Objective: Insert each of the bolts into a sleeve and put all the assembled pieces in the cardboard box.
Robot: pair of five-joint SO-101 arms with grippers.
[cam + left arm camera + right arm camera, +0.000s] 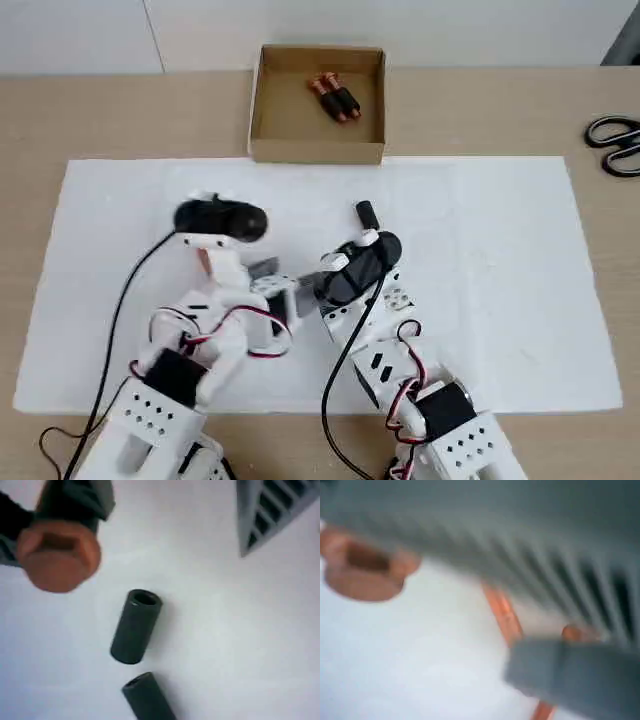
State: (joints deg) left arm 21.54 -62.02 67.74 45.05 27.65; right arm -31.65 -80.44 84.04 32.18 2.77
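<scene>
Right gripper [535, 630] was closed on a sleeve with a bolt [502, 611] already inserted, the bolt's head at the sleeve's end. Left gripper [272, 285]: jaw state could not be determined. A sleeve [136, 626] and a second sleeve [148, 698] lay loose ahead of its jaws, unfilled.

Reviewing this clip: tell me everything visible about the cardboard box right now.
The cardboard box is a shallow, square, open-topped tray of plain brown card. It sits flat on the wooden table, its near wall at the far edge of the white sheet. Inside, toward the far right corner, lie what look like two orange bolts in black sleeves, side by side. Nothing else touches it.
</scene>
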